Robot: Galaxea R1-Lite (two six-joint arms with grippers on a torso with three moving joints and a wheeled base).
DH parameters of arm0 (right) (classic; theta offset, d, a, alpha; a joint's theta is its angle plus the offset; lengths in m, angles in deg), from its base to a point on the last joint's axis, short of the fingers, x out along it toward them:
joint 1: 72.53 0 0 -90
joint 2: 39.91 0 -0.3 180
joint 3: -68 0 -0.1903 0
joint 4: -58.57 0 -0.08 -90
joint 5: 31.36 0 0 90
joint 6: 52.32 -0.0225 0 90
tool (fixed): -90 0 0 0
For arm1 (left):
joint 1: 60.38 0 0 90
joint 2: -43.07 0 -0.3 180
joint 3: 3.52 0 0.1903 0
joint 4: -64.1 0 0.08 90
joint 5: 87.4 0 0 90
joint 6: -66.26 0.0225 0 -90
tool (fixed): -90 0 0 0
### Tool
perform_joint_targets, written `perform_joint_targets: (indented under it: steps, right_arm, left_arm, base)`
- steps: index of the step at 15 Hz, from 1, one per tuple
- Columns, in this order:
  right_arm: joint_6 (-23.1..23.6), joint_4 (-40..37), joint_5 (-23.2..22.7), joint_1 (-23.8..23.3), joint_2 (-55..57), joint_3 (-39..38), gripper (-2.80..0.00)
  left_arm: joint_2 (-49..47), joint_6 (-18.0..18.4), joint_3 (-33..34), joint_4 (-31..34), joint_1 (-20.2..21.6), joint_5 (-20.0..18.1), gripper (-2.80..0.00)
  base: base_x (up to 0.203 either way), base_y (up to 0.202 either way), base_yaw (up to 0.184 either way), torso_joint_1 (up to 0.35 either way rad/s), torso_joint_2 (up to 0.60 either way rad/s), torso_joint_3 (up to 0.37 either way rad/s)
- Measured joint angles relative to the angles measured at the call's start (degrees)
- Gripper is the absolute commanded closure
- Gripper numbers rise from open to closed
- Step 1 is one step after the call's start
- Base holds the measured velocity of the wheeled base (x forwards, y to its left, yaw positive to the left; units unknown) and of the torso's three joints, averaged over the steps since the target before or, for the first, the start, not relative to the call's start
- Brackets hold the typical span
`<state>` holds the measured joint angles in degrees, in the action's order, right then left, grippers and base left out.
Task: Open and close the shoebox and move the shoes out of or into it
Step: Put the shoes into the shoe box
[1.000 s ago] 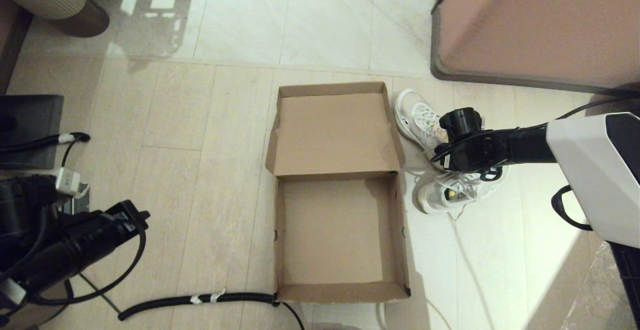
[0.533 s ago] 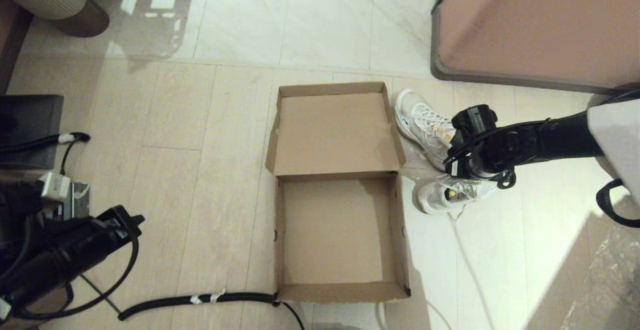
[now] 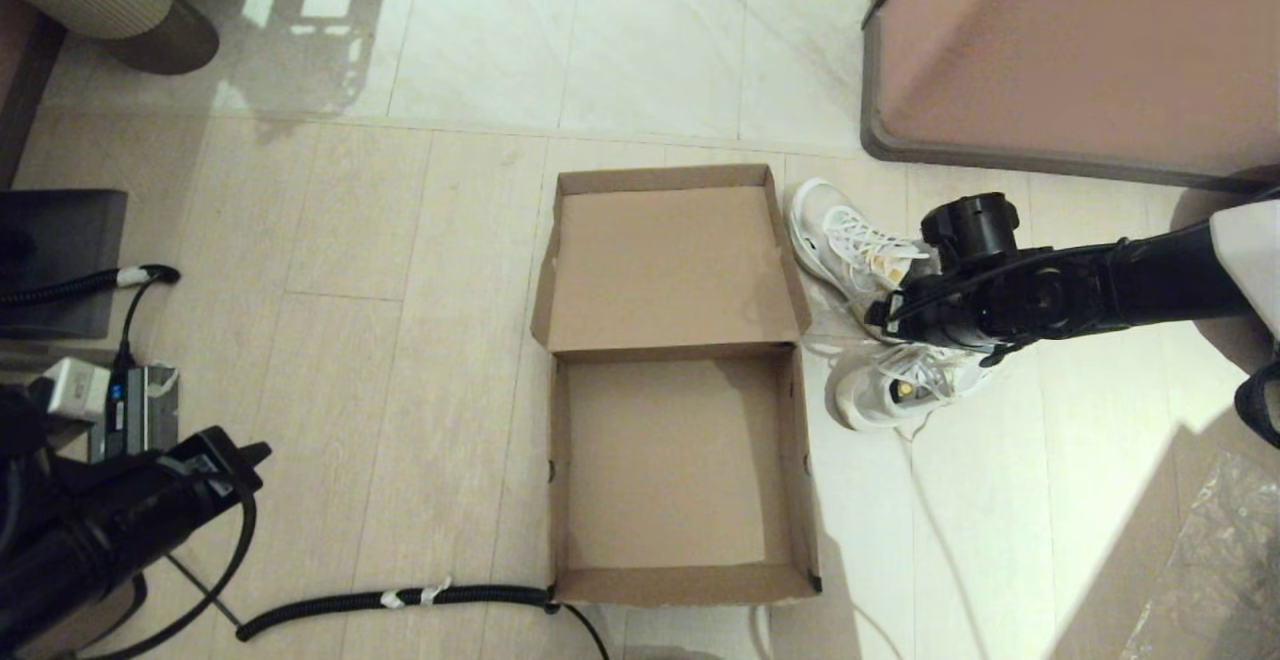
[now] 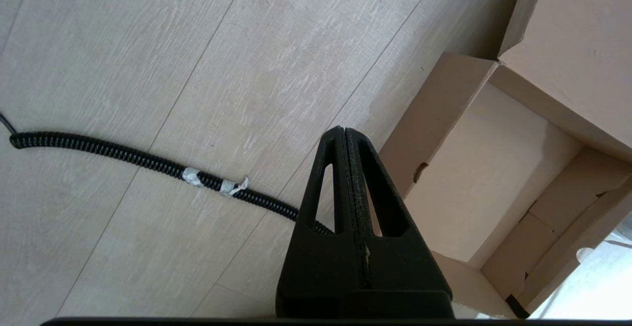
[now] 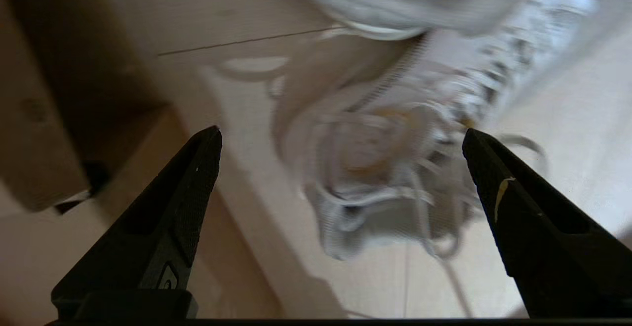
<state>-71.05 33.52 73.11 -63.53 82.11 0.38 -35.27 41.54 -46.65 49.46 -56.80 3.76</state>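
The left gripper (image 4: 345, 136), clenched on nothing, is held high at the robot's left, well apart from the work. In the middle of the floor the shoebox (image 3: 680, 470) stands open and bare inside, plain brown cardboard with its lid laid flat beyond it, so opening looks done while loading and closing are left. Just right of the box lie the shoes (image 3: 880, 330), white and laced, with the right gripper (image 5: 340, 138) spread wide above them, grasping nothing.
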Motion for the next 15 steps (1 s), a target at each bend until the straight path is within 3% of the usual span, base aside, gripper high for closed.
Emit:
perform_joint_targets:
  steps: [6,8,11,15]
  right_arm:
    - [4.11,0.25,-5.04,-0.81,8.63,17.77,-2.8]
    - [8.61,1.43,-7.37,-1.6,11.95,22.17,-2.8]
    - [10.88,3.03,-8.59,-2.52,15.59,23.28,-2.8]
    - [9.36,-4.41,-8.59,-3.36,15.11,20.6,-2.8]
  left_arm:
    - [-0.93,0.09,-0.57,0.0,0.33,-0.03,0.0]
    - [-1.48,0.09,-0.7,-0.06,0.38,-0.11,0.0]
    - [-2.64,0.13,-1.53,-0.18,0.35,-0.12,0.0]
    - [-3.56,0.19,-2.28,-0.09,0.35,-0.14,0.0]
  base:
    - [0.0,0.0,0.0,0.0,0.0,0.0]
    - [0.0,0.0,0.0,0.0,0.0,0.0]
    - [0.0,0.0,0.0,0.0,0.0,0.0]
    - [0.0,0.0,0.0,0.0,0.0,0.0]
